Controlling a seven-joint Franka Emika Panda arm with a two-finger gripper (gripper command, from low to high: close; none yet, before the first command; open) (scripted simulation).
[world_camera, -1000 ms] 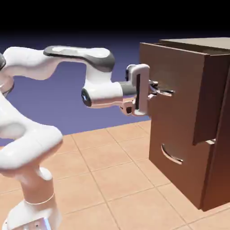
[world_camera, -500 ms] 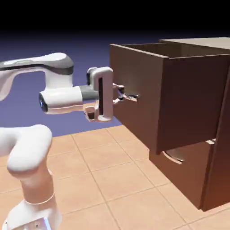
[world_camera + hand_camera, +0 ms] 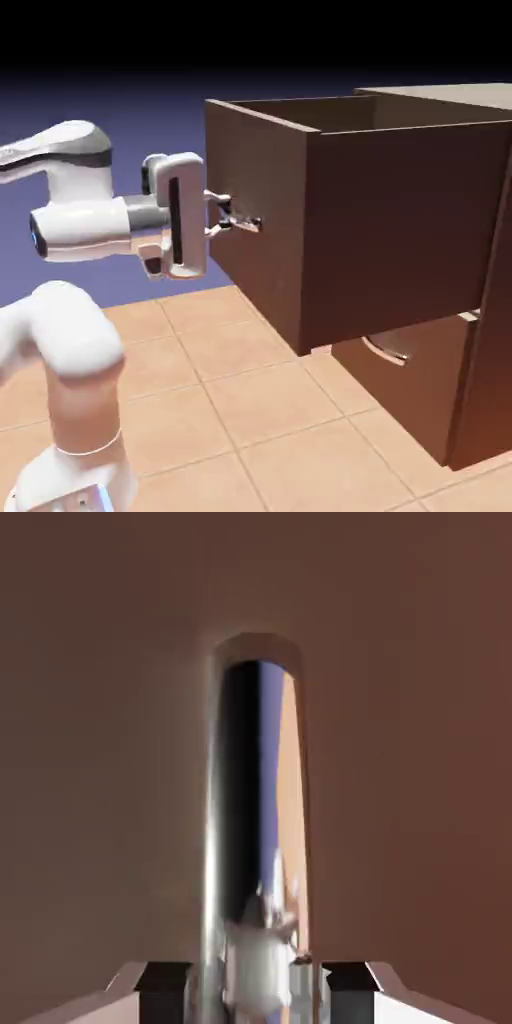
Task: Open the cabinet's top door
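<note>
— Gripper (image 3: 228,214) state?
— Closed on the silver handle (image 3: 245,222) of the top door (image 3: 255,225), fingers held level, pinching it from both sides. In the hand view, grey fingertips (image 3: 165,982) flank the handle (image 3: 255,842) at the bottom edge, the shiny bar running upward between them across plain brown wood (image 3: 100,712).

— Arm position?
— Forearm (image 3: 90,225) horizontal, reaching from the left toward the door front; white hand block (image 3: 180,215) just short of the wood.

— Location of the top door?
— Pulled well out from the cabinet (image 3: 490,300), its deep box hanging open to the left of the frame, the hollow inside visible from above. Front panel upright, facing the arm.

— Lower front?
— Flush in the cabinet, below and behind the open box. Curved handle (image 3: 385,350) partly visible under the box's bottom edge, untouched.

— Surroundings?
— Tiled tan floor (image 3: 250,400) under arm and cabinet; blue-violet backdrop behind.
</note>
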